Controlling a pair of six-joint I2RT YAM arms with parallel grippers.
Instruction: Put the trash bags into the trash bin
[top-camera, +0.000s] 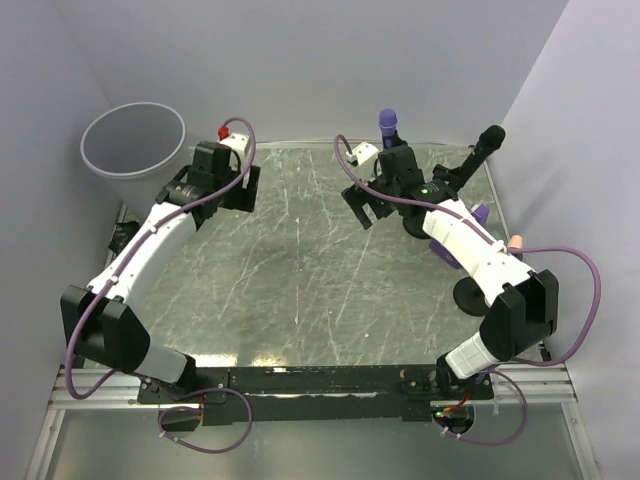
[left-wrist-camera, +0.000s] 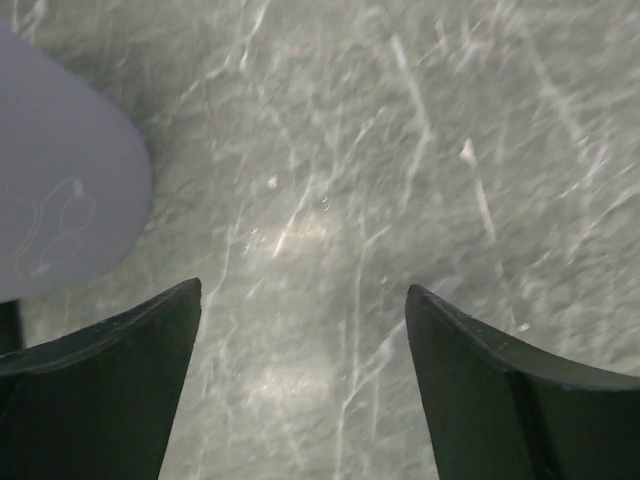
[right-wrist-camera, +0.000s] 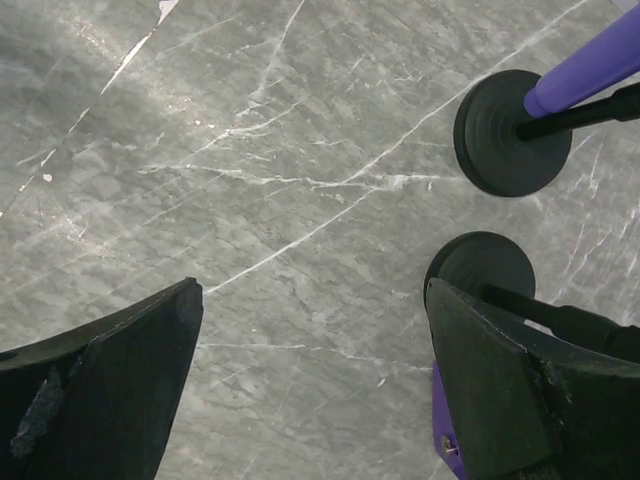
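Note:
The trash bin (top-camera: 132, 148), round and light grey, stands at the table's far left corner; its wall (left-wrist-camera: 60, 170) fills the upper left of the left wrist view. The slim upright things at the far right appear to be microphones: a purple one (top-camera: 388, 121) (right-wrist-camera: 585, 70) and a black one (top-camera: 487, 140) (right-wrist-camera: 570, 320), each on a round black base. My left gripper (top-camera: 243, 188) (left-wrist-camera: 303, 290) hangs open over bare table just right of the bin. My right gripper (top-camera: 363, 207) (right-wrist-camera: 313, 285) is open and empty, just left of the microphones.
Another round black base (top-camera: 469, 293) lies beside my right forearm, with a pink tip (top-camera: 516, 241) above it. A marbled grey table (top-camera: 300, 270) is walled by white panels at the back and sides. The mounting rail (top-camera: 320, 380) runs along the near edge.

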